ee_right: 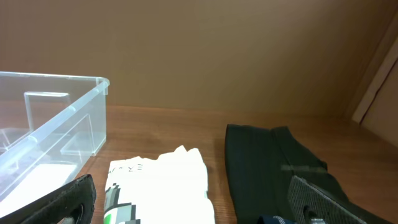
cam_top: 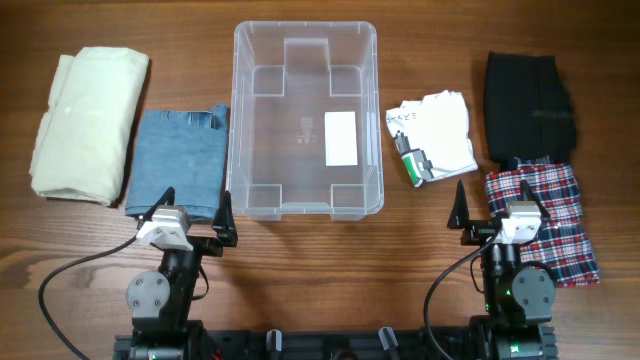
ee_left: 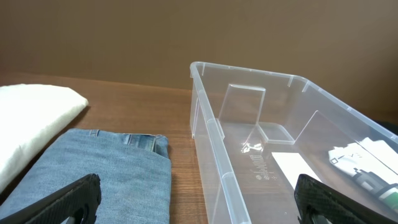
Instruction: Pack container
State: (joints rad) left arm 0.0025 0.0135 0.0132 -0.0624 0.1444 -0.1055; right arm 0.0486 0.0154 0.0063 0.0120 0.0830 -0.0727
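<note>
Fingers of the left gripper are spread fully apart with nothing between them, and those of the right gripper are likewise released and empty. Just ahead of the left fingers a folded denim garment is laid, with a cream cloth further out. Ahead of the right, a plaid garment, a white printed shirt and a black garment are spread. Between the 2 groups, at the middle of the desk, the container is placed, empty apart from its white label. Packing is judged not yet begun. For a clean first pick, the nearest garment should be pinched through all layers at its folded edge, raised clear of the rim and laid flat on the base.
</note>
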